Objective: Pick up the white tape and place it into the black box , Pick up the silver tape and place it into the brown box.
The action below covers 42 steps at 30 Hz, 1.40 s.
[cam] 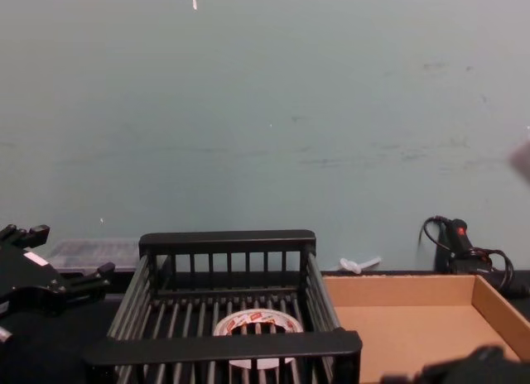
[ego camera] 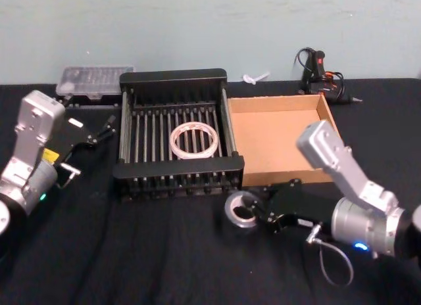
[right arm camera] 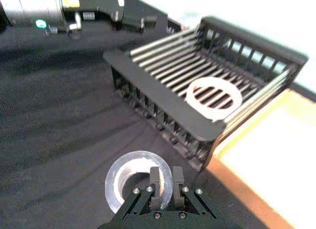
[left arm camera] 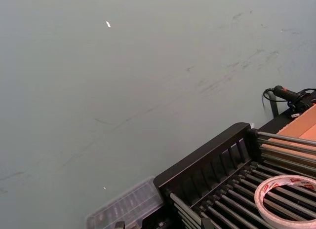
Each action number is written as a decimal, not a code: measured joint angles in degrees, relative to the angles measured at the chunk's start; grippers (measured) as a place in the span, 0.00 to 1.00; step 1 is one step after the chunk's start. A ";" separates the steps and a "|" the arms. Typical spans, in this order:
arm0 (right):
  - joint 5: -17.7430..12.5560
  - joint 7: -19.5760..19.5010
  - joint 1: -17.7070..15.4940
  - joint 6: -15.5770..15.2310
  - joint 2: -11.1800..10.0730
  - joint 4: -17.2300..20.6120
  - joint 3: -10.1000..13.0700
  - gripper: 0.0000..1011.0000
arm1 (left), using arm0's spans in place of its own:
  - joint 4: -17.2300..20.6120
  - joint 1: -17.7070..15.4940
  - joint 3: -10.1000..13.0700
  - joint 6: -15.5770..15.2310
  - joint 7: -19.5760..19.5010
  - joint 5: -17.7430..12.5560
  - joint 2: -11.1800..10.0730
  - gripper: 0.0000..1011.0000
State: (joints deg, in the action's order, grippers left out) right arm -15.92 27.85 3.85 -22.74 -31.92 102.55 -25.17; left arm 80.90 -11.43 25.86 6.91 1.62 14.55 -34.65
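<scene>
The white tape [ego camera: 194, 141] lies flat on the slatted floor of the black box [ego camera: 174, 77], and is also seen as the white tape [right arm camera: 215, 93] [cam: 258, 324] [left arm camera: 284, 199]. The silver tape [ego camera: 238, 210] is held above the black cloth just in front of the crate's right corner. My right gripper [ego camera: 255, 211] is shut on the silver tape [right arm camera: 133, 179]: in the right wrist view its fingers [right arm camera: 155, 182] pinch the roll's near wall, one inside the core and one outside. The brown box [ego camera: 276, 140] stands to the right of the crate with nothing in it. My left gripper [ego camera: 105, 129] stays open left of the crate.
A clear plastic case [ego camera: 92, 80] lies at the back left behind the crate. A black glue gun with cables [ego camera: 319, 71] and a small white piece [ego camera: 255, 77] lie at the back right. Black cloth covers the table, and a pale wall stands behind.
</scene>
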 joint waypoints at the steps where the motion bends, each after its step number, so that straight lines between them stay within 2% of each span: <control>1: -0.53 0.02 -0.30 0.75 -0.59 0.71 0.65 0.16 | 0.00 0.00 0.00 0.00 0.00 0.00 0.00 0.99; 7: -2.28 -1.02 -1.27 2.84 -2.34 2.99 3.11 0.16 | 0.00 0.00 0.00 0.00 0.00 0.00 0.00 0.99; 13: -3.43 -3.59 -1.58 3.61 -2.72 4.07 5.59 0.16 | 0.00 0.00 0.00 0.00 0.00 0.00 0.00 0.99; 17: -3.66 -6.69 -1.00 2.99 -1.59 3.94 7.27 0.16 | 0.00 0.00 0.00 0.00 0.00 0.00 0.00 0.99; 20: -3.48 -9.59 0.70 1.64 0.20 2.69 8.36 0.16 | 0.00 0.00 0.00 0.00 0.00 0.00 0.00 0.99; 24: -2.76 -10.96 2.48 0.74 1.57 1.16 8.65 0.16 | 0.00 0.00 0.00 0.00 0.00 0.00 0.00 0.99; 33: 0.53 -13.03 11.22 -2.84 6.94 -8.51 7.16 0.16 | 0.00 0.00 0.00 0.00 0.00 0.00 0.00 0.99; 36: 1.23 -13.32 12.96 -3.23 8.11 -10.82 6.65 0.16 | 0.00 0.00 0.00 0.00 0.00 0.00 0.00 0.99; 42: 3.30 -13.87 17.19 -3.47 11.07 -17.87 5.37 0.16 | 0.00 0.00 0.00 0.00 0.00 0.00 0.00 0.99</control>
State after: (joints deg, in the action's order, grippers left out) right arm -12.62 13.97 21.04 -26.21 -20.84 84.69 -19.80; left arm 80.90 -11.43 25.86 6.91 1.62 14.55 -34.64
